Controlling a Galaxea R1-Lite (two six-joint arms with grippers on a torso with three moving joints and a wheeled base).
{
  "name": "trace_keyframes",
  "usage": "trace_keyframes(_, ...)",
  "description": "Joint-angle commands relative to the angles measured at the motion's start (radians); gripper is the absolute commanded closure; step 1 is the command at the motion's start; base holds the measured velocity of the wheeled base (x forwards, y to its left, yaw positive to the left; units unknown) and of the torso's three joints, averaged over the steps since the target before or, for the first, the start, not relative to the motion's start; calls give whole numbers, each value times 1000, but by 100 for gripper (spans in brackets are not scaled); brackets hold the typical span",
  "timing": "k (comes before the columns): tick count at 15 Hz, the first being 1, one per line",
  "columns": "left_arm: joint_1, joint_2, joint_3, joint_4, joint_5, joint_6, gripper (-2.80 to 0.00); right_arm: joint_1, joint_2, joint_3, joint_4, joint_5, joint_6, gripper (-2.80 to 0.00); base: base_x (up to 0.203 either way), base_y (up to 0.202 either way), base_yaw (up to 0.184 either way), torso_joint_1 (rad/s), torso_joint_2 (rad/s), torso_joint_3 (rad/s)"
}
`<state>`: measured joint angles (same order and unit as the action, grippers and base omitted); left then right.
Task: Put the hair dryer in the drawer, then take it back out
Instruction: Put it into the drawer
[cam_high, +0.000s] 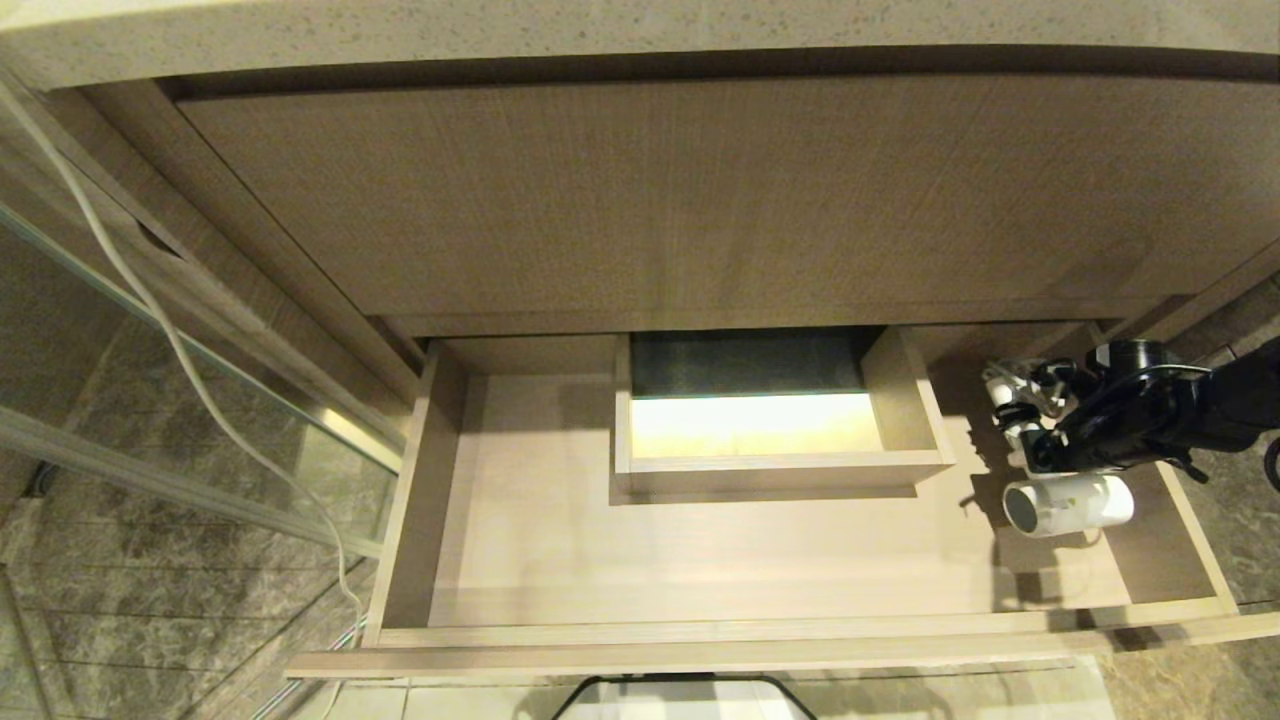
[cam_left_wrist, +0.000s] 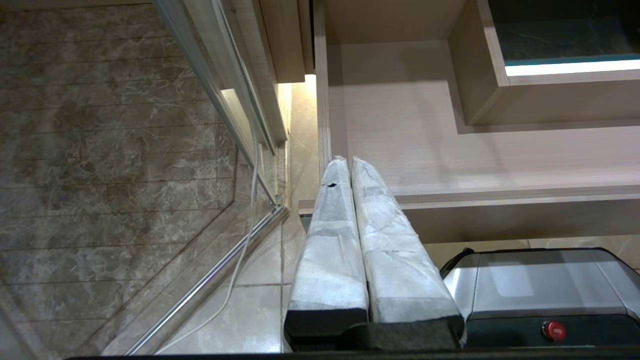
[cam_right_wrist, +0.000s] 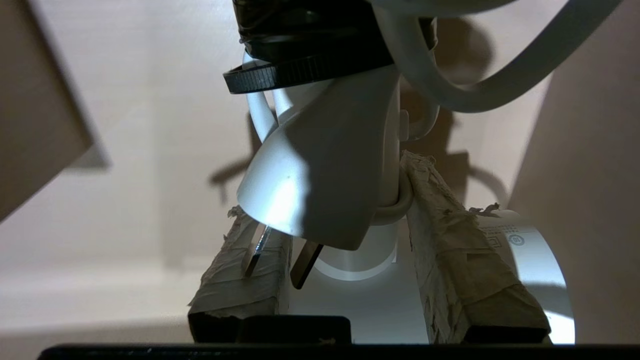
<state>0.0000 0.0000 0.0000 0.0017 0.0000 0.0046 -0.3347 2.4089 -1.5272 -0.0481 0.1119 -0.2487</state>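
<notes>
Hair dryer (cam_high: 1068, 503) hangs low over the right end of the open drawer (cam_high: 700, 625), held in the right gripper (cam_right_wrist: 345, 240), whose jaws stand partly open and pinch its handle. Risk: the bundled cord (cam_high: 1015, 400) and plug (cam_right_wrist: 320, 190) stick out by the jaws and could snag on the drawer's side wall. Left gripper (cam_left_wrist: 350, 167) idles closed outside the drawer.

Warm, dim light throughout. A bright glow fills the front of the boxed cutout (cam_high: 750, 425) of the wide light wood-grain drawer (cam_high: 520, 530). Hard shadows fall near its right edge, perhaps from overhead lamps. The right wrist close-up is soft, heavily shadowed.
</notes>
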Motion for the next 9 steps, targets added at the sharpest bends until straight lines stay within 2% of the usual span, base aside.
trace_keyframes(1, 0, 0, 1, 0, 0, 0, 0, 6, 98, -45, -40, -25, -2, 0, 0, 0, 0, 0, 0, 0)
trace_keyframes(7, 0, 0, 2, 0, 0, 0, 0, 16, 204, -145, -128, -57, -6, 0, 0, 0, 0, 0, 0, 0)
trace_keyframes(8, 0, 0, 2, 0, 0, 0, 0, 16, 206, -152, -131, -57, -7, -178, 0, 0, 0, 0, 0, 0)
trace_keyframes(9, 0, 0, 1, 0, 0, 0, 0, 16, 200, -152, -133, -57, -7, -280, 0, 0, 0, 0, 0, 0)
